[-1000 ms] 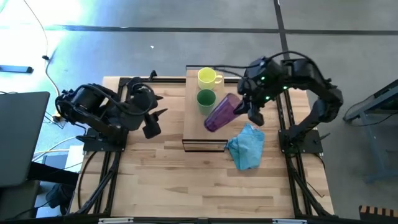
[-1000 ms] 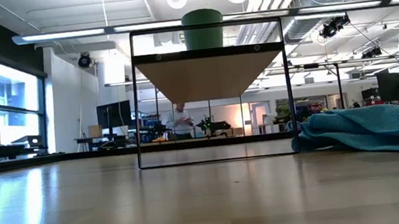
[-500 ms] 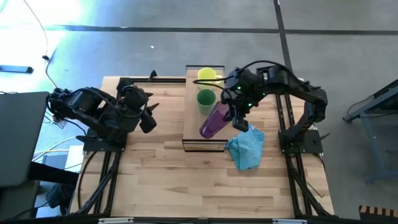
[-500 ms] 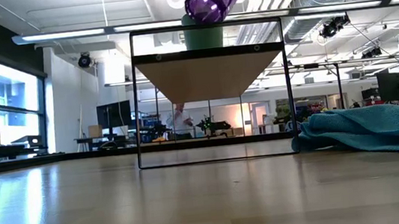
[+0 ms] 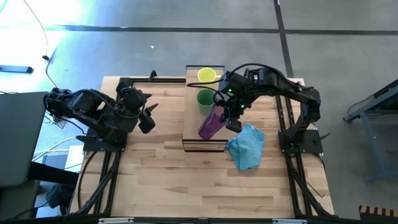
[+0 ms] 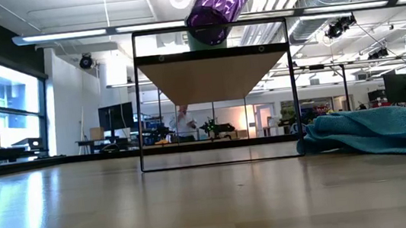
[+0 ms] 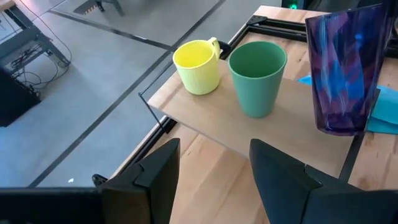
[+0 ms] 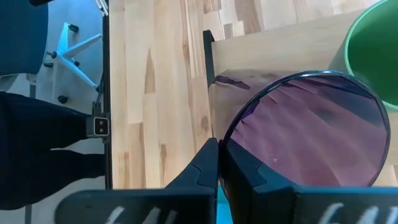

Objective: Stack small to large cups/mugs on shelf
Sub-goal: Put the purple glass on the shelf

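The light-wood shelf (image 5: 193, 134) stands at the table's far middle. On it stand the yellow mug (image 5: 206, 75) and, just nearer, the green cup (image 5: 206, 98), both upright on their bases. My right gripper (image 5: 229, 115) is shut on the translucent purple tumbler (image 5: 209, 123) over the shelf's near half, beside the green cup (image 7: 256, 78). In the low view the tumbler (image 6: 221, 4) slants and hides most of the green cup. My left gripper (image 5: 149, 115) waits open left of the shelf, pointing at it. My right gripper pinches the tumbler's rim wall (image 8: 221, 142), one finger inside the mouth and one outside. It comes slanting down from the table's right. The tumbler is lifted and tilted, mouth toward the gripper, and its base (image 6: 206, 35) hangs just above the shelf top.
A crumpled blue cloth (image 5: 247, 146) lies on the tabletop right of the shelf's near end, and it also shows in the low view (image 6: 374, 133). Dark frame rails run along both table sides. Bare wood tabletop (image 5: 205, 186) spreads on the near side.
My right gripper has carried the tumbler toward the table's left and down, from beside the shelf's right edge to over its near half. The tumbler has tipped more upright, base lowering toward the shelf. My left arm drew back slightly toward the left edge.
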